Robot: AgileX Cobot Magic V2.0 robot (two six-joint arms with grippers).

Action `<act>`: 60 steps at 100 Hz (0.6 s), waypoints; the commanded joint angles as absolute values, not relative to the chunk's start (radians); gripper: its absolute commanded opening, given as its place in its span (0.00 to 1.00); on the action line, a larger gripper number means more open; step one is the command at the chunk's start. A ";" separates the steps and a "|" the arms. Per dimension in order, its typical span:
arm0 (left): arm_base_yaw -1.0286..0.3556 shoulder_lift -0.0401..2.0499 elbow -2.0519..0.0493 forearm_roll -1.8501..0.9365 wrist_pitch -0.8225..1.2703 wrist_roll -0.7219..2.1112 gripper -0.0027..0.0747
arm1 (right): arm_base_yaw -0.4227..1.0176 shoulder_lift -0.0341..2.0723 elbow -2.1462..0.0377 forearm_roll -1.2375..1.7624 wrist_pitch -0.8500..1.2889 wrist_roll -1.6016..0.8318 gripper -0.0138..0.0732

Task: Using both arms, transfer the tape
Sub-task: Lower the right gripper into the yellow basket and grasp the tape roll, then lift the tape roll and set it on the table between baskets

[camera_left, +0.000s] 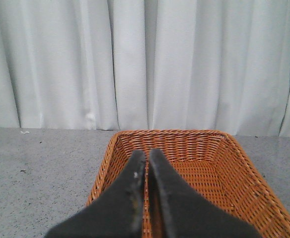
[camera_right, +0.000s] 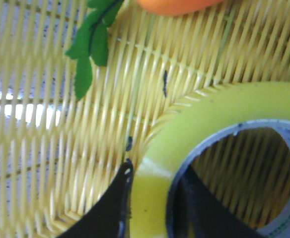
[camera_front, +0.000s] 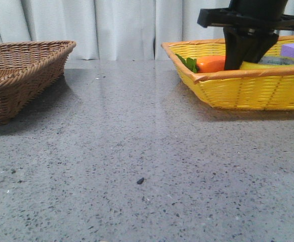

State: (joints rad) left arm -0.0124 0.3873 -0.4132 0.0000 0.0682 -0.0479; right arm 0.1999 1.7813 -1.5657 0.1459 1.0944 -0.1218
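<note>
**In the yellow basket: pickup of the tape under way**

Front view: right gripper (camera_front: 236,64) lowered into yellow basket (camera_front: 247,91), beside tape (camera_front: 273,62) and carrot (camera_front: 211,64).

Left wrist view: left gripper (camera_left: 147,163) pressed shut, empty, above brown basket (camera_left: 204,163).

Right wrist view: fingers (camera_right: 116,206) astride the tape wall (camera_right: 150,198), one outside, one inside; contact appears made. Judged step: grasp. Next: firm squeeze, straight lift.

I read even, diffuse lighting. The grey table (camera_front: 137,151) shows a soft sheen; both baskets cast faint shadows. My right wrist view is blurred at close range, with bright light showing through the yellow basket (camera_right: 60,148) weave.
</note>
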 commanded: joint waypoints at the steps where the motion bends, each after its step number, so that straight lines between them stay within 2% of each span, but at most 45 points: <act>1: -0.012 0.401 -0.452 -0.014 -0.017 -0.057 0.01 | 0.197 1.732 -1.629 0.138 1.088 -0.124 0.07; 35: -0.012 0.401 -0.452 -0.016 -0.034 -0.057 0.01 | 0.215 1.732 -1.848 0.134 1.270 -0.124 0.09; 60: -0.012 0.401 -0.452 -0.019 -0.036 -0.057 0.01 | 0.369 1.732 -1.956 0.151 1.310 -0.124 0.09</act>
State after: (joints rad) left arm -0.0124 0.3873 -0.4132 -0.0088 0.0460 -0.0479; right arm 0.3109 1.7813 -1.9087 0.1321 1.2520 -0.1196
